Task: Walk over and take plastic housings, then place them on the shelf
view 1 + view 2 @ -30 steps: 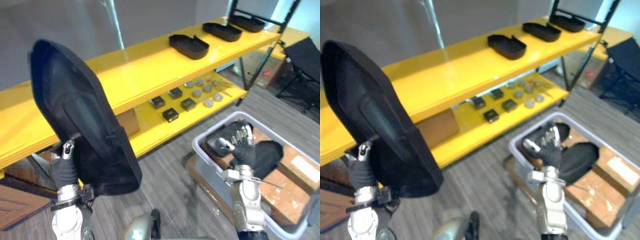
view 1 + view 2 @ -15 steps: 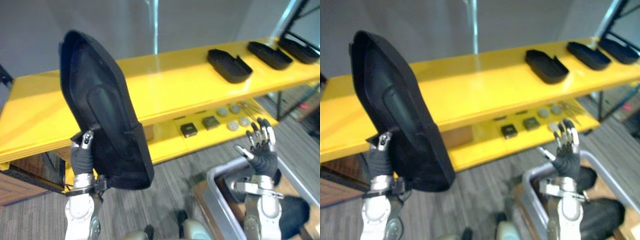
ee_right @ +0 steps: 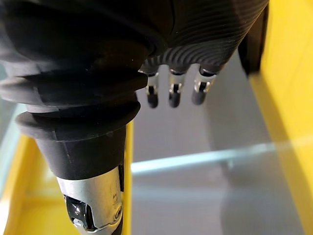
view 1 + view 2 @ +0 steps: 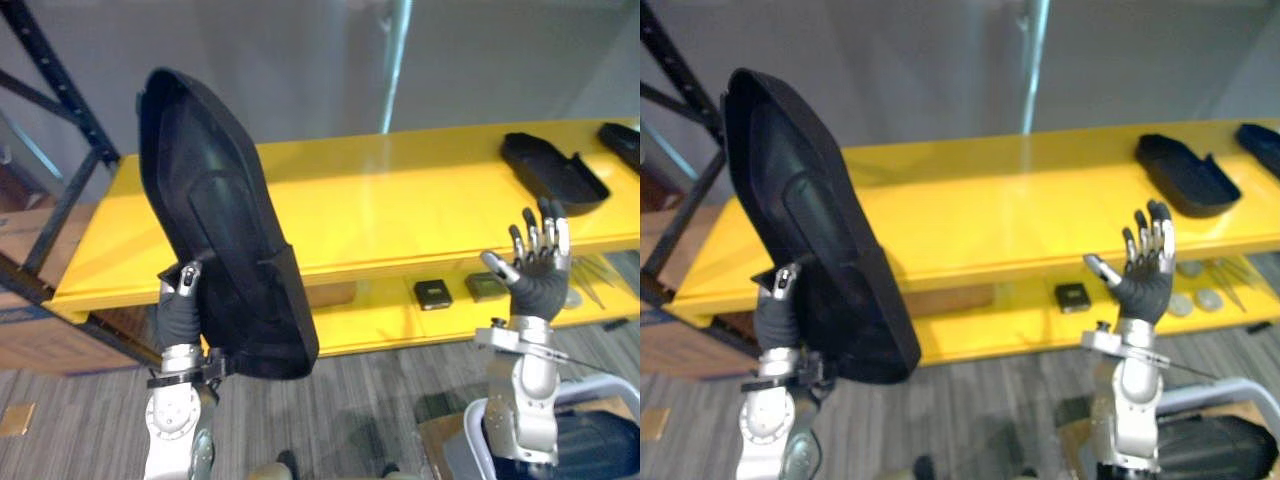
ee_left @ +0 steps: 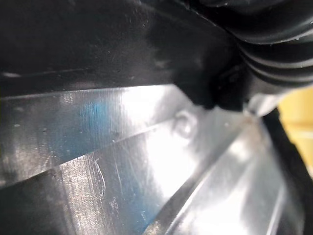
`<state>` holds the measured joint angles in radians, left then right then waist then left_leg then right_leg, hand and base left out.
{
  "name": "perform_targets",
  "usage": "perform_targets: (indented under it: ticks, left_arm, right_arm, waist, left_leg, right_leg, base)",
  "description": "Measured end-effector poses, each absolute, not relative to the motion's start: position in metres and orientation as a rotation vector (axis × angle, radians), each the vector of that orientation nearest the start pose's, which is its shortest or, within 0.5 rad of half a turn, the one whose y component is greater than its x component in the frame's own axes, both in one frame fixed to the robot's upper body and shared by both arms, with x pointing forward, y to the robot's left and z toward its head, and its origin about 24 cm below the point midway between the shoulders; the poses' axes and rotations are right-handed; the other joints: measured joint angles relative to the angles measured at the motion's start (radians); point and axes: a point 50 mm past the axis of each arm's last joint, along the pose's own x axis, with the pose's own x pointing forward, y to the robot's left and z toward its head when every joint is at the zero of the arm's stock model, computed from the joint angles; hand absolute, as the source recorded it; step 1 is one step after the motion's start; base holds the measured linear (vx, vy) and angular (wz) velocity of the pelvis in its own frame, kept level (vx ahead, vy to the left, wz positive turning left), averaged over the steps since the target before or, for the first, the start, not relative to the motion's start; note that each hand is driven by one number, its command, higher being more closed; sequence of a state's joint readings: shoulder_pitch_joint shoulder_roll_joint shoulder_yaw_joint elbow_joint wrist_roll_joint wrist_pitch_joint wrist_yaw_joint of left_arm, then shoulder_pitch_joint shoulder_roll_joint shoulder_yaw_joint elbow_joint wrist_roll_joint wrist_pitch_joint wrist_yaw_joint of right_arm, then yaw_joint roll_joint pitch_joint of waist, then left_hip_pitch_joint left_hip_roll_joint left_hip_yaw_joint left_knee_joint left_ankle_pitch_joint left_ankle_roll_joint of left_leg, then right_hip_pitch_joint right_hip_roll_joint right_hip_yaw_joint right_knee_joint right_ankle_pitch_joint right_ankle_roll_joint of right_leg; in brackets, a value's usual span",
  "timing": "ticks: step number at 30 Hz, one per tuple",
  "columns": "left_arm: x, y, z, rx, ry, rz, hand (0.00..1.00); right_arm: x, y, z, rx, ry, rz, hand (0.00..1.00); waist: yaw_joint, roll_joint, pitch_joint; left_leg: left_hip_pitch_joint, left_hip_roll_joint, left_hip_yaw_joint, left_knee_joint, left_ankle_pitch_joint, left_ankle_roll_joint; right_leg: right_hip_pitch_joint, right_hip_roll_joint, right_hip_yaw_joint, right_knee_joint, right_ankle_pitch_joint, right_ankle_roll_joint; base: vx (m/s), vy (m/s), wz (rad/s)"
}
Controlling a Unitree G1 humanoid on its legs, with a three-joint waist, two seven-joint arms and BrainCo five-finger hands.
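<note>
A: Several black shells in sight. What is the one in the air like?

B: The plastic housing (image 4: 225, 230) is a long, shallow moulded tray, rounded at the upper end and squarer at the lower one. It has a raised rim and a smooth elongated bulge down its middle. In the left wrist view its surface is glossy and hard, with straight ridges and fine scratches.

A: Which way does it run?

B: Its long axis is close to upright, and the rounded end leans up and to the robot's left. The squared end hangs low in front of the yellow shelf (image 4: 400, 210). It touches no board.

A: Who has it?

B: The left hand (image 4: 178, 315) grips it near the lower edge. The thumb lies on the near face and the fingers are out of sight behind the shell.

A: And the other one?

B: The right hand (image 4: 538, 290) is raised, palm forward and empty, with its fingers straight and slightly spread.

A: What about the shelf?

B: Its boards are smooth, shiny and yellow. A second housing (image 4: 553, 172) lies flat on the top board, well to the right, with its hollow side up. Small square parts (image 4: 433, 294) sit on the lower board (image 4: 380, 325).
</note>
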<state>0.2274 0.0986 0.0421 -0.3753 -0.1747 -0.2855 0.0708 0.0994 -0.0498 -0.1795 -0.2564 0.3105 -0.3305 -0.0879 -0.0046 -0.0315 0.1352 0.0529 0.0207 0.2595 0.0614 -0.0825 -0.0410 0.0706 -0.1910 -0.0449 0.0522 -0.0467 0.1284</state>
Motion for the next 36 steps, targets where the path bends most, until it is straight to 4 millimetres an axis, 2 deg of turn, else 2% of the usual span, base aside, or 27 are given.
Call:
perform_targets:
  ticks: [4, 6, 10, 13, 15, 17, 18, 19, 20, 21, 22, 24, 26, 28, 29, 34, 36]
  left_arm:
    - [0.197, 0.192, 0.115, -0.019, -0.476, 0.141, 1.0]
    - [0.197, 0.191, 0.116, -0.02, -0.482, 0.14, 1.0]
    - [0.2, 0.19, 0.118, -0.035, -0.495, 0.151, 1.0]
    - [0.202, 0.192, 0.114, -0.043, -0.47, 0.185, 1.0]
    - [0.203, 0.195, 0.108, -0.04, -0.432, 0.198, 1.0]
    - [0.202, 0.197, 0.107, -0.03, -0.429, 0.203, 1.0]
    - [0.202, 0.197, 0.108, -0.025, -0.43, 0.201, 1.0]
    - [0.202, 0.197, 0.109, -0.022, -0.434, 0.199, 1.0]
    - [0.202, 0.197, 0.11, -0.021, -0.436, 0.198, 1.0]
    - [0.202, 0.197, 0.108, -0.024, -0.42, 0.202, 1.0]
    - [0.202, 0.197, 0.107, -0.024, -0.41, 0.206, 1.0]
    - [0.204, 0.198, 0.108, -0.024, -0.397, 0.221, 1.0]
    - [0.207, 0.197, 0.111, -0.019, -0.39, 0.218, 1.0]
    - [0.21, 0.198, 0.113, -0.004, -0.377, 0.214, 1.0]
    - [0.212, 0.198, 0.113, -0.005, -0.373, 0.216, 1.0]
    - [0.223, 0.184, 0.115, -0.052, -0.345, 0.21, 1.0]
    - [0.231, 0.179, 0.108, -0.072, -0.289, 0.236, 1.0]
  right_arm:
    - [0.206, -0.203, 0.095, 0.23, -0.448, -0.263, 0.0]
    - [0.203, -0.203, 0.092, 0.206, -0.431, -0.255, 0.0]
    - [0.201, -0.206, 0.091, 0.169, -0.423, -0.253, 0.0]
    - [0.198, -0.209, 0.089, 0.144, -0.413, -0.229, 0.0]
    - [0.196, -0.217, 0.09, 0.102, -0.414, -0.219, 0.0]
    - [0.197, -0.218, 0.093, 0.096, -0.429, -0.211, 0.0]
    - [0.2, -0.218, 0.097, 0.086, -0.446, -0.189, 0.0]
    - [0.204, -0.217, 0.101, 0.075, -0.464, -0.168, 0.0]
    - [0.207, -0.215, 0.105, 0.068, -0.477, -0.149, 0.0]
    - [0.21, -0.21, 0.105, 0.071, -0.474, -0.121, 0.0]
    - [0.21, -0.207, 0.106, 0.074, -0.474, -0.106, 0.0]
    - [0.21, -0.196, 0.107, 0.092, -0.479, -0.061, 0.0]
    - [0.206, -0.184, 0.11, 0.158, -0.488, -0.022, 0.0]
    - [0.204, -0.178, 0.11, 0.192, -0.484, -0.008, 0.0]
    - [0.205, -0.176, 0.109, 0.197, -0.478, -0.003, 0.0]
    - [0.198, -0.174, 0.1, 0.202, -0.424, 0.004, 0.0]
    - [0.198, -0.172, 0.101, 0.2, -0.418, 0.016, 0.0]
  waist:
    - [-0.038, 0.006, -0.012]
    - [-0.04, 0.016, -0.018]
    - [-0.062, 0.026, -0.014]
    - [-0.064, 0.04, 0.012]
    - [-0.062, 0.066, 0.029]
    - [-0.059, 0.069, 0.028]
    - [-0.059, 0.069, 0.028]
    - [-0.059, 0.078, 0.032]
    - [-0.056, 0.095, 0.037]
    - [-0.045, 0.103, 0.04]
    - [-0.039, 0.104, 0.039]
    - [-0.043, 0.088, 0.038]
    - [-0.042, 0.061, 0.031]
    - [-0.038, 0.049, 0.022]
    - [-0.037, 0.048, 0.021]
    - [-0.043, 0.067, -0.006]
    - [-0.053, 0.079, -0.028]
  left_leg:
    - [0.018, 0.011, 0.08, 0.004, -0.017, 0.0]
    - [0.018, 0.023, 0.101, 0.005, -0.019, -0.003]
    - [0.009, 0.065, 0.108, 0.077, -0.057, -0.012]
    - [-0.054, 0.14, 0.071, 0.349, -0.094, 0.018]
    - [-0.131, 0.171, -0.028, 0.547, -0.104, 0.032]
    - [-0.132, 0.123, -0.078, 0.472, -0.125, 0.029]
    - [-0.134, 0.068, -0.126, 0.367, -0.126, 0.025]
    - [-0.12, 0.037, -0.177, 0.254, -0.114, 0.005]
    - [-0.102, 0.038, -0.201, 0.172, -0.107, -0.007]
    - [-0.072, 0.037, -0.191, 0.155, -0.066, -0.027]
    - [-0.061, 0.034, -0.176, 0.158, -0.065, -0.026]
    - [-0.045, 0.026, -0.131, 0.17, -0.067, -0.007]
    - [-0.029, 0.02, -0.091, 0.172, -0.074, 0.004]
    - [-0.012, 0.021, -0.067, 0.162, -0.075, 0.005]
    - [-0.001, 0.021, -0.058, 0.152, -0.075, 0.005]
    - [0.014, 0.027, -0.055, 0.112, -0.073, 0.003]
    - [0.017, 0.031, -0.056, 0.1, -0.071, 0.0]
  right_leg:
    - [-0.008, 0.009, 0.019, -0.05, 0.046, 0.015]
    - [-0.014, 0.024, 0.018, -0.071, 0.07, 0.009]
    - [0.005, 0.053, 0.014, -0.084, 0.069, 0.001]
    - [0.038, 0.082, 0.021, -0.038, 0.014, -0.034]
    - [0.058, 0.106, 0.071, -0.01, -0.018, -0.071]
    - [0.052, 0.09, 0.101, -0.005, -0.02, -0.071]
    - [0.036, 0.068, 0.13, 0.002, -0.021, -0.07]
    - [0.017, 0.065, 0.158, 0.009, -0.027, -0.062]
    - [0.011, 0.075, 0.179, 0.018, -0.031, -0.054]
    - [0.007, 0.08, 0.215, 0.033, -0.037, -0.043]
    - [0.009, 0.077, 0.22, 0.033, -0.037, -0.042]
    - [0.019, 0.05, 0.222, 0.036, -0.04, -0.026]
    - [0.016, 0.033, 0.217, 0.038, -0.031, -0.011]
    - [0.015, 0.028, 0.177, 0.035, -0.014, 0.014]
    - [0.016, 0.028, 0.173, 0.032, -0.014, 0.015]
    - [0.021, 0.033, 0.128, 0.013, -0.012, 0.017]
    - [0.021, 0.036, 0.124, 0.007, -0.012, 0.017]
  base:
    - [0.04, 0.038, -0.59]
    - [0.04, -0.036, -0.41]
    - [0.01, -0.073, -0.17]
    - [-0.02, -0.118, -0.21]
    - [0.0, -0.029, -0.37]
    - [0.02, 0.04, -0.46]
    - [0.0, 0.078, -0.65]
    - [-0.02, 0.127, -0.81]
    - [0.0, 0.168, -1.06]
    - [0.02, 0.151, -1.0]
    - [0.08, 0.156, -1.01]
    - [0.09, 0.134, -0.54]
    - [0.16, 0.13, -0.37]
    - [0.17, 0.043, -0.32]
    - [0.12, -0.003, -0.18]
    - [0.09, -0.029, -0.03]
    - [0.04, -0.036, -0.02]
